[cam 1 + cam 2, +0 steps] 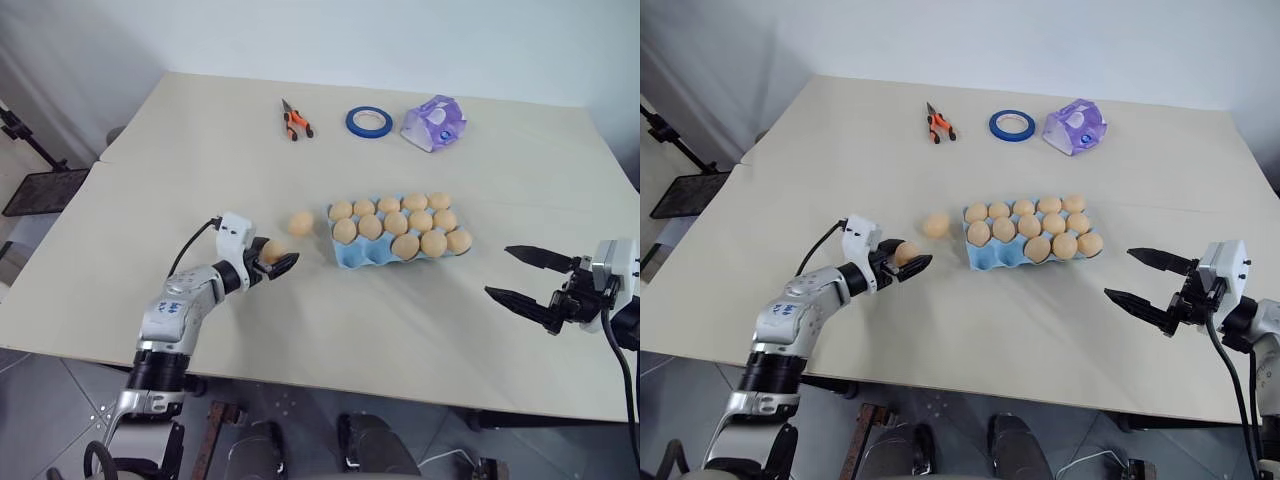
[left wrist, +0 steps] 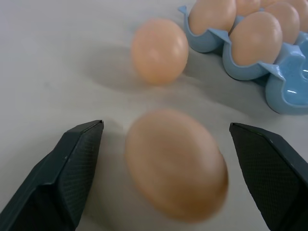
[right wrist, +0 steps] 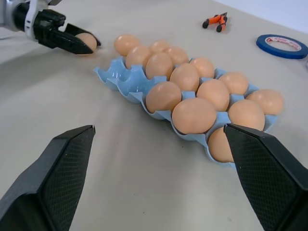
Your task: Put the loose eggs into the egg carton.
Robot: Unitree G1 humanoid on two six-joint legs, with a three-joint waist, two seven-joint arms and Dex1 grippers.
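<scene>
Loose egg (image 2: 175, 163) between left hand (image 1: 272, 258) fingers (spread wide)

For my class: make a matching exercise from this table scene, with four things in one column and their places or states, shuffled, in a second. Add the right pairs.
Things
1. egg carton
2. tape roll
3. left gripper
4. right gripper

Places or states
A. open around a loose egg on the table
B. blue ring lying between the pliers and the purple packet
C. open over bare table, beside the carton's far end
D. light blue, nearly full, empty cells at the end nearest the loose eggs

Pairs: 1-D, 2-B, 3-A, 4-C
</scene>
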